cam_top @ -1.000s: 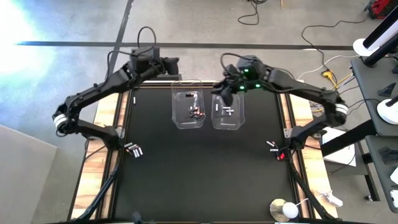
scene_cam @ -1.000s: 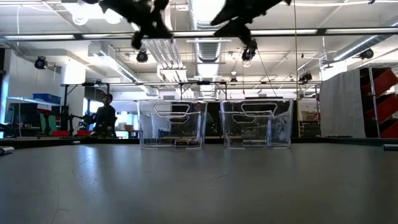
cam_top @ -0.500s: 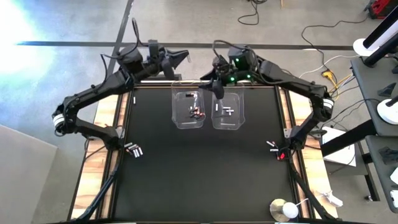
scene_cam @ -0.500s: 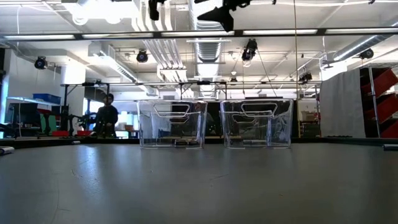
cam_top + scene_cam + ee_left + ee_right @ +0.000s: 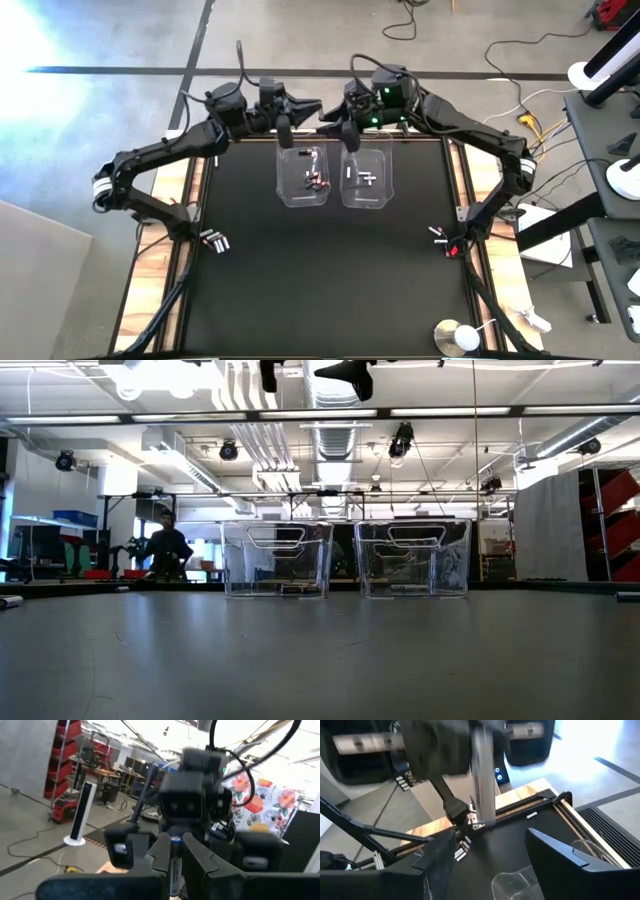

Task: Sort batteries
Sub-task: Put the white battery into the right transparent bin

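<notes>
A white-silver battery [image 5: 175, 862] stands between the fingers of my left gripper [image 5: 175, 845], which is shut on it high above the far rims of the tubs [image 5: 312, 105]. My right gripper [image 5: 332, 115] faces it from the table's right. It is open, its fingers [image 5: 440, 865] spread wide short of the same battery [image 5: 482, 780]. Below, the left clear tub [image 5: 285, 185] holds dark, red-marked batteries [image 5: 316, 181]. The right tub [image 5: 385, 190] holds white ones [image 5: 367, 179]. My left gripper pinches the battery's lower length [image 5: 174, 875] between its two fingers, coming level from the table's left. The battery lies across the fingertips, and its free end [image 5: 175, 840] sticks out to the side of them. It is lifted clear, high over the table.
The two tubs stand side by side at the far middle of the black mat [image 5: 320, 270]. Small clusters of batteries lie at the mat's left edge [image 5: 214, 240] and right edge [image 5: 442, 240]. A person [image 5: 167, 550] stands in the room beyond the table.
Both grippers have risen and closed in on each other. The left moved toward the table's right. The right lifted from over the right tub, moved toward the far edge and turned to face the left gripper. In the low view both have climbed to the picture's top.
</notes>
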`<state>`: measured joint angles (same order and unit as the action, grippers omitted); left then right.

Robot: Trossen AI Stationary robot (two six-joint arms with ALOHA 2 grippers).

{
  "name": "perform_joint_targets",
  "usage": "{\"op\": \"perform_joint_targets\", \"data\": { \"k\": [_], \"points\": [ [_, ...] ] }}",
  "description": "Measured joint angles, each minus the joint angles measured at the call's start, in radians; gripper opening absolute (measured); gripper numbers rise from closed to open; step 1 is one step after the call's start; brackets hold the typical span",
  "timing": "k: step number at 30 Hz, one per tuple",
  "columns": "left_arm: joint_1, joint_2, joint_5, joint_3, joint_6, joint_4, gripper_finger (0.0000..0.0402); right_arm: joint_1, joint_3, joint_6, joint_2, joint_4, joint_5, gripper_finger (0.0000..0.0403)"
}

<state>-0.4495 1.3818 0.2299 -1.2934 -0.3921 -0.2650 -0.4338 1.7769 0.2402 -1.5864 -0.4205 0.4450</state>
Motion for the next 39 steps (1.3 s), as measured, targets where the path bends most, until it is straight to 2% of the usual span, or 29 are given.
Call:
{"op": "perform_joint_targets", "data": {
  "k": [8,17,24,27,31,34,39],
  "points": [
    [0.009,0.012,0.024,0.0,0.002,-0.002,0.0009,0.001,0.038,0.049,0.005,0.0,0.0,0.0172],
    [0.014,0.031,0.042,0.0,0.007,-0.003,0.0009,0.001,0.051,0.051,-0.002,-0.012,-0.002,0.003],
    [0.014,0.03,0.043,0.0,0.035,0.019,0.0017,0.001,0.051,0.052,-0.009,-0.045,-0.002,0.0039],
    [0.005,0.016,0.044,0.0,0.08,0.082,0.0039,0.001,0.051,0.056,-0.009,-0.072,-0.002,0.0032],
    [-0.015,-0.039,0.041,0.0,0.115,0.219,0.0073,-0.003,0.05,0.023,-0.006,-0.197,-0.007,0.003],
    [-0.022,-0.095,0.004,0.0,0.162,0.335,0.0092,-0.004,0.049,-0.038,-0.009,-0.364,-0.081,0.003],
    [-0.023,-0.203,-0.145,0.0,0.253,0.463,0.0111,0.001,0.046,-0.201,-0.06,-0.625,-0.233,0.0034]
  ]
}}
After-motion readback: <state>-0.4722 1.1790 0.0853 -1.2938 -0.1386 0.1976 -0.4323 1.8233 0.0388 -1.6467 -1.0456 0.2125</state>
